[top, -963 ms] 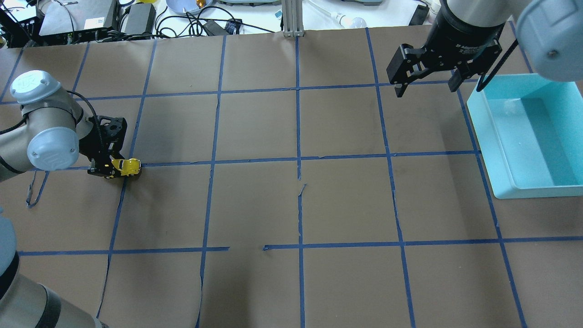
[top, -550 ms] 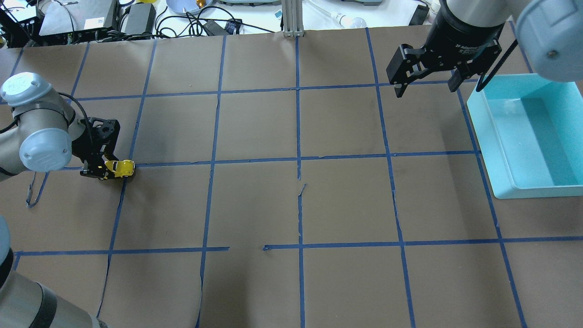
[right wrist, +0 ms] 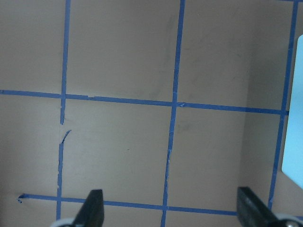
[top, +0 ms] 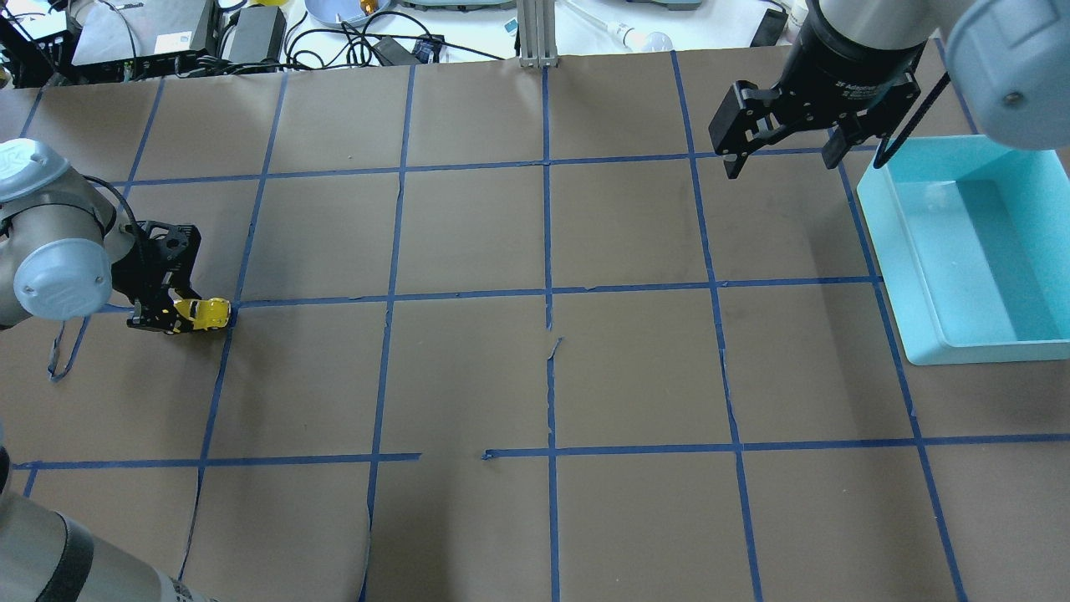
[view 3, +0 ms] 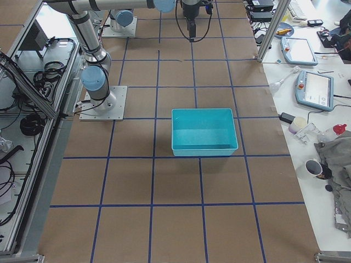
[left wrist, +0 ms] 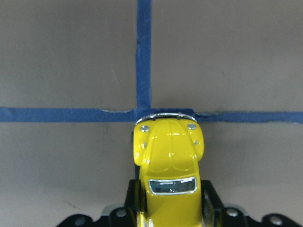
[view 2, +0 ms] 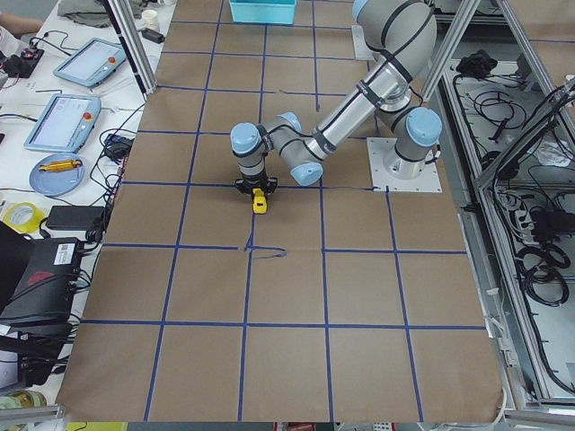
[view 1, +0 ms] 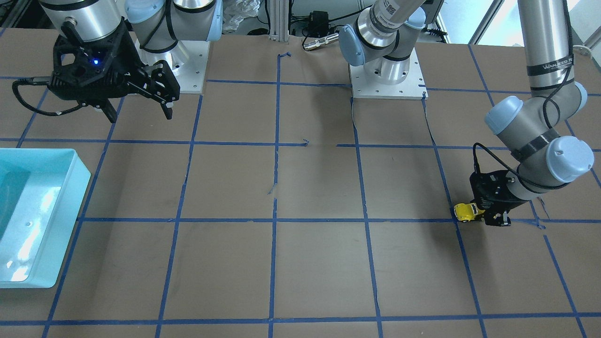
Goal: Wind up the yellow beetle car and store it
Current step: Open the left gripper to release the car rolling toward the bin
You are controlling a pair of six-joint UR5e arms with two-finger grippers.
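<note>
The yellow beetle car sits on the brown table at the far left, on a blue tape line. My left gripper is shut on its rear half and holds it low on the table. In the left wrist view the car points away, its nose at a tape crossing. It also shows in the front view and the left side view. My right gripper is open and empty, hanging high beside the turquoise bin; its fingertips show in the right wrist view.
The turquoise bin stands at the table's right side and looks empty. Cables, boxes and a bowl lie beyond the far edge. Blue tape grids the brown table.
My left gripper has dragged the yellow car leftward along the tape line, towards the table's left edge. The right arm has not moved.
</note>
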